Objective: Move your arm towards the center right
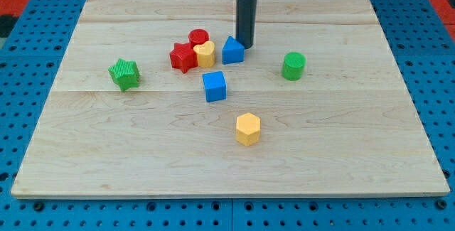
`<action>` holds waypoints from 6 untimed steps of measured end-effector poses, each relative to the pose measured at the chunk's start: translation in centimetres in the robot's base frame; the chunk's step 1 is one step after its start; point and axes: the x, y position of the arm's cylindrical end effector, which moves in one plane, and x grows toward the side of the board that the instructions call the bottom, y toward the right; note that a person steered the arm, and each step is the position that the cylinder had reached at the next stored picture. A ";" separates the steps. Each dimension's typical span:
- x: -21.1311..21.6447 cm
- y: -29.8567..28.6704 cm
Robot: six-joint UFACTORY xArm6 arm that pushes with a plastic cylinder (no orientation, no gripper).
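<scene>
My tip (pixel 245 45) rests on the wooden board (pixel 355 138) just above and to the right of a blue block with a pointed top (pixel 232 50), touching or nearly touching it. Left of that block sit a yellow heart block (pixel 205 54), a red cylinder (pixel 198 38) and a red star block (pixel 183 57), packed together. A blue cube (pixel 214 87) lies below the cluster. A green cylinder (pixel 293 66) stands to the right of my tip, toward the view's centre right.
A green star block (pixel 124 74) lies at the view's left. A yellow hexagonal block (pixel 248 129) lies below the middle. A blue pegboard (pixel 28 117) surrounds the board on all sides.
</scene>
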 end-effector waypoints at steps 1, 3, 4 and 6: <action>0.0 0.1; 0.0 12.8; 2.9 15.9; 6.5 14.3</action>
